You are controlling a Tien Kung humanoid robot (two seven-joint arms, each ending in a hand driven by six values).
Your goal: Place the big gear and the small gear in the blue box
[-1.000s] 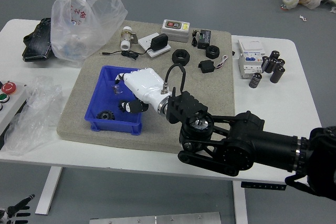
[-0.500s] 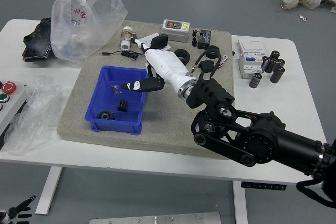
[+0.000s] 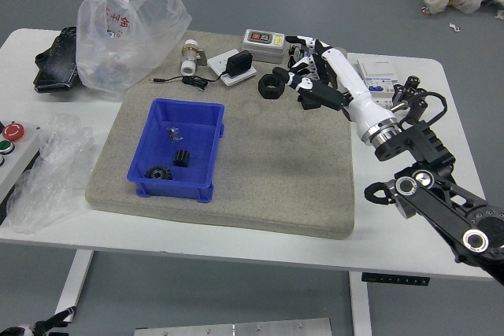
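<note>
blue box [image 3: 175,188]: sitting upright on the grey mat [image 3: 276,171], over to my left, with both toothed black parts inside its walls.
big gear [image 3: 158,172]: I take this to be the wider, rounder one, down in the near left corner of the box.
small gear [image 3: 182,157]: the narrower black piece, by my reading, just beyond the first and to its right, near the middle of the floor.
clear piece [image 3: 175,134]: in the box too, farther back; not something I was asked to place.
right hand [image 3: 353,94]: up over the far right part of the mat, well apart from the box, fingers spread and holding nothing. From this view its fingertips lie close by a black ring [image 3: 272,90]; whether they touch, I can't tell.
left hand [image 3: 41,326]: at the lower left corner, mostly cut off, so I can't tell its state.
progress: both gears are in, so I'd judge the placing done. Nothing is left to pick up for this job; I'd only bring my right arm clear, minding the small things under it.
</note>
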